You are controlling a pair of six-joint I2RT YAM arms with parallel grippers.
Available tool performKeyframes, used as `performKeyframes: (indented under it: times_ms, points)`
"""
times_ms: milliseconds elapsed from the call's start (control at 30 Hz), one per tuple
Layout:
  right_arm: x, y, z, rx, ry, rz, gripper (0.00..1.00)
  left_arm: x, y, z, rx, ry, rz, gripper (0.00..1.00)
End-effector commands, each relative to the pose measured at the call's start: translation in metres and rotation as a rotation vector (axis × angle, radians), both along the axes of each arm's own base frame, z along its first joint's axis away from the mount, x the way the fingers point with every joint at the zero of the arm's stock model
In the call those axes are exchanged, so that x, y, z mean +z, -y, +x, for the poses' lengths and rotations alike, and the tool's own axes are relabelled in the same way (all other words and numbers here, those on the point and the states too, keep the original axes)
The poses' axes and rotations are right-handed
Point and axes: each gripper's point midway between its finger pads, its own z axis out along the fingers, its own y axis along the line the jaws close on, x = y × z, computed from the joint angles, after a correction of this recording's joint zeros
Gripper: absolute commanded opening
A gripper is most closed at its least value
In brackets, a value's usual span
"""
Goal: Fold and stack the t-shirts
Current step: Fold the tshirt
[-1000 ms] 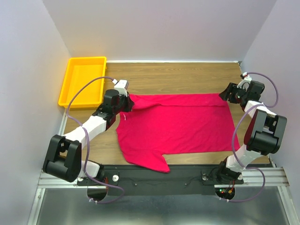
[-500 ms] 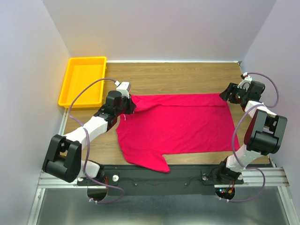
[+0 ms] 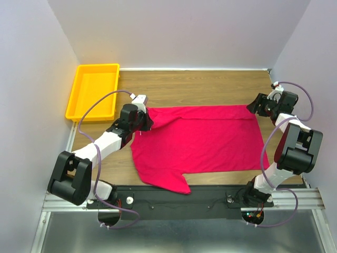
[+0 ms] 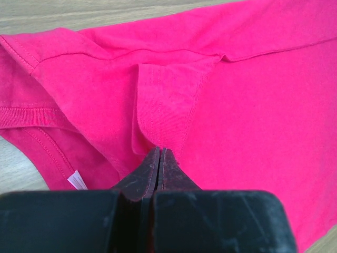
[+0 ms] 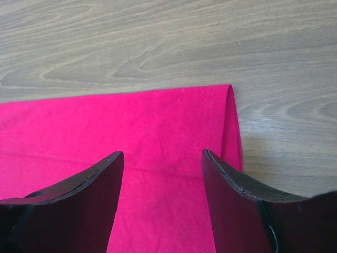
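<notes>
Fabric of the crimson t-shirt (image 3: pixel 200 139), clamped between the jaws of the left gripper (image 4: pixel 159 154), had dragged slightly toward 5 o'clock, fold barely begun; right gripper (image 5: pixel 163 155) stayed at 2 o'clock, jaws apart.

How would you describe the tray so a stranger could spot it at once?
Look at the wooden table, then its far left corner, beyond the red t-shirt. The tray sits there: shallow, rectangular, and the only bright yellow plastic thing.
</notes>
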Motion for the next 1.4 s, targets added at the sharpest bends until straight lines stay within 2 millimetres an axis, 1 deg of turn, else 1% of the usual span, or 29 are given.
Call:
performKeyframes:
  times_ms: [0, 167, 333, 667, 733, 767, 800, 833, 867, 900, 967, 1000, 1067, 1167, 1200, 1267, 1300, 1333, 1367]
  points:
    - [0.005, 0.003, 0.004, 0.003, 0.021, 0.002, 0.67, 0.007, 0.002, -0.001, -0.003, 0.017, -0.013, 0.0]
    - [0.005, 0.004, 0.004, 0.003, 0.023, 0.002, 0.67, 0.012, 0.004, -0.003, -0.006, 0.021, -0.021, 0.0]
    - [0.006, 0.004, 0.004, 0.003, 0.025, 0.002, 0.67, 0.008, 0.004, -0.004, -0.004, 0.008, -0.018, 0.0]
    - [0.005, 0.006, 0.003, 0.001, 0.022, 0.002, 0.67, 0.009, 0.002, -0.003, 0.007, 0.003, -0.011, 0.0]
    - [0.005, 0.006, 0.003, 0.001, 0.022, 0.002, 0.67, 0.009, 0.003, -0.005, 0.0, -0.012, -0.01, 0.12]
    - [0.005, 0.006, 0.003, -0.001, 0.022, 0.002, 0.67, 0.012, 0.004, -0.004, -0.003, -0.014, -0.013, 0.2]
    - [0.005, 0.006, 0.003, 0.001, 0.021, 0.003, 0.67, 0.011, 0.005, -0.009, -0.015, -0.041, -0.011, 0.34]
    - [0.005, 0.006, 0.003, -0.002, 0.022, 0.001, 0.67, 0.013, 0.005, -0.011, -0.02, -0.053, -0.007, 0.39]
    - [0.005, 0.007, 0.003, -0.002, 0.024, 0.0, 0.67, 0.019, 0.006, -0.011, -0.027, -0.042, -0.016, 0.45]
    - [0.005, 0.007, 0.003, -0.002, 0.024, 0.0, 0.67, 0.029, 0.007, -0.016, -0.038, -0.025, -0.03, 0.57]
    - [0.005, 0.007, 0.003, -0.003, 0.022, 0.002, 0.67, 0.043, 0.005, -0.018, -0.039, 0.008, -0.043, 0.72]
    - [0.004, 0.007, 0.003, -0.003, 0.021, 0.002, 0.67, 0.056, 0.002, -0.02, -0.032, 0.042, -0.048, 0.82]
    - [0.004, 0.007, 0.003, -0.001, 0.02, 0.004, 0.67, 0.07, -0.003, -0.02, -0.011, 0.082, -0.053, 0.88]
    - [0.005, 0.006, 0.003, 0.002, 0.022, 0.007, 0.67, 0.072, -0.01, -0.009, 0.03, 0.099, -0.03, 0.88]
    - [0.004, 0.006, 0.003, 0.003, 0.021, 0.008, 0.67, 0.059, -0.009, -0.005, 0.023, 0.061, -0.018, 0.88]
    - [0.006, 0.006, 0.003, 0.001, 0.024, 0.005, 0.67, 0.05, -0.005, 0.003, -0.002, 0.033, -0.008, 0.86]
    - [0.006, 0.006, 0.002, 0.001, 0.023, 0.006, 0.67, 0.054, 0.0, 0.011, -0.017, 0.035, -0.012, 0.84]
    - [0.006, 0.006, 0.003, 0.001, 0.026, 0.003, 0.67, 0.036, 0.006, 0.015, -0.048, -0.014, -0.002, 0.83]
    - [0.007, 0.007, 0.002, -0.001, 0.027, 0.004, 0.67, 0.041, 0.012, 0.026, -0.066, 0.002, 0.003, 0.81]
